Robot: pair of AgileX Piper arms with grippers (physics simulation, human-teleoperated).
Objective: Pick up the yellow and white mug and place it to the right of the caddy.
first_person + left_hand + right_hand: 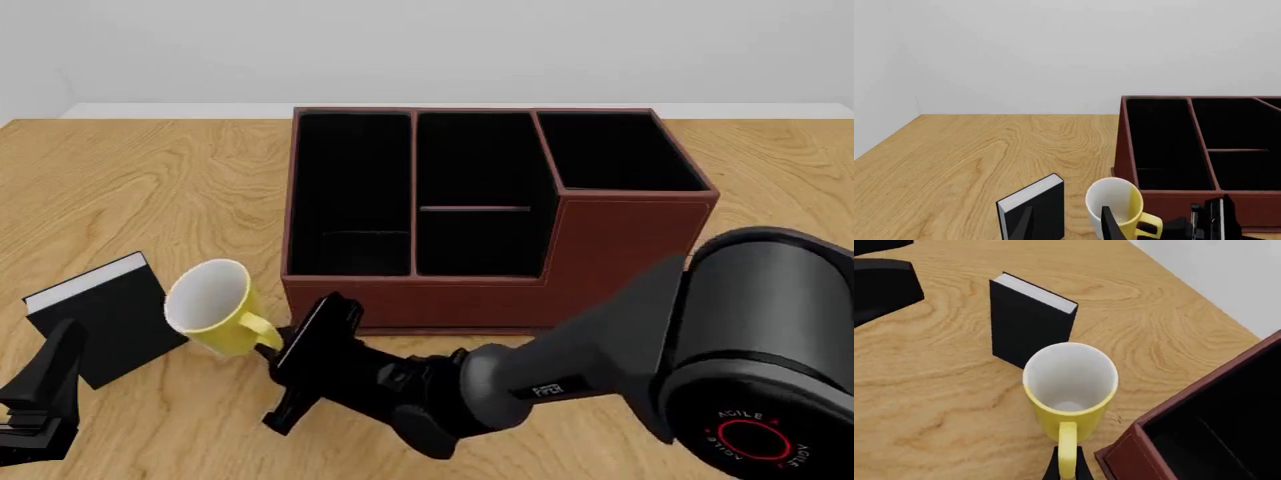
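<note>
Left of caddy (627, 235), right jaws (296, 362) gripping mug (216, 306) handle

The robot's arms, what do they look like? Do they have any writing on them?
Both arms are dark and plastic-looking. The right arm is dark grey with rounded, tube-like parts and one big round joint. That joint has a red ring with white "AGILEX" letters, and small white "PIPER" lettering sits further down. The right gripper is black with flat fingers. Only the black left gripper shows. No cables show.
</note>
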